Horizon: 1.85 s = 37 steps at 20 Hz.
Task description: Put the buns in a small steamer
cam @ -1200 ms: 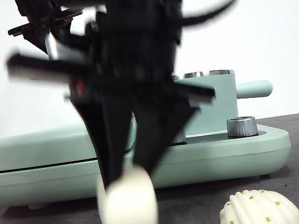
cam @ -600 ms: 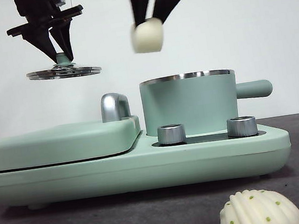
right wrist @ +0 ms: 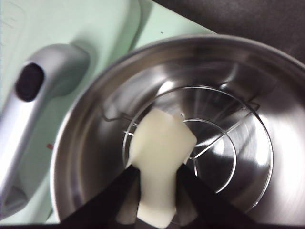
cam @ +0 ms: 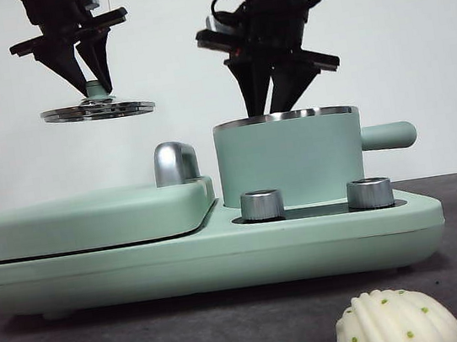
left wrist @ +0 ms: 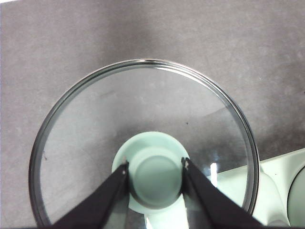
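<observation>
My right gripper (cam: 269, 107) reaches down into the open mint-green small steamer (cam: 291, 160). In the right wrist view it (right wrist: 157, 172) is shut on the smooth cream bun (right wrist: 159, 150), held inside the steel pot just above a wire rack (right wrist: 224, 143). The pot wall hides this bun in the front view. The ridged shell-shaped bun with green dots (cam: 394, 322) lies on the table at the front right. My left gripper (cam: 91, 86) is shut on the green knob (left wrist: 155, 174) of the steamer's lid (cam: 97, 111) and holds it high at the left.
The steamer stands on a mint-green cooker base (cam: 224, 261) with two steel dials (cam: 261, 205). A flat griddle cover (cam: 91, 220) with a chrome handle (cam: 175, 163) fills its left half. The steamer's side handle (cam: 387, 137) points right.
My right gripper has come down with the smooth bun from above the steamer into its mouth. The left gripper and lid have not moved.
</observation>
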Each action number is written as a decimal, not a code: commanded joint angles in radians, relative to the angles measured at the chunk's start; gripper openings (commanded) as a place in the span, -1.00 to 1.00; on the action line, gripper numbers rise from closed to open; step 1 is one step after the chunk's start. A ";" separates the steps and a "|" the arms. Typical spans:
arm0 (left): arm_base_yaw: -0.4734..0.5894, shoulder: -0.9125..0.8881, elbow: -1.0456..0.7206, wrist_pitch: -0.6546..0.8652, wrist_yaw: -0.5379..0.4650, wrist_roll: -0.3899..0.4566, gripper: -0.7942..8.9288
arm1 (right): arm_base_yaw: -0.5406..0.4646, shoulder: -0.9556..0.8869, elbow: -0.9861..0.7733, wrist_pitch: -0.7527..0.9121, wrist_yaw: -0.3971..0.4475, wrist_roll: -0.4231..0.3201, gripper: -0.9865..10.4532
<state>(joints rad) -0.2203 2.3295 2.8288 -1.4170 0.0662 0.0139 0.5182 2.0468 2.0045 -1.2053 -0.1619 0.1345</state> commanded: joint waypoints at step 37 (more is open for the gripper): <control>-0.001 0.011 0.013 -0.003 0.002 -0.056 -0.81 | 0.135 -0.697 -0.469 -0.181 0.092 0.013 0.10</control>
<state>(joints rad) -0.2184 2.3295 2.8288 -1.4166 0.0662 -0.0315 0.6445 1.3468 1.5383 -1.3418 -0.0746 0.1215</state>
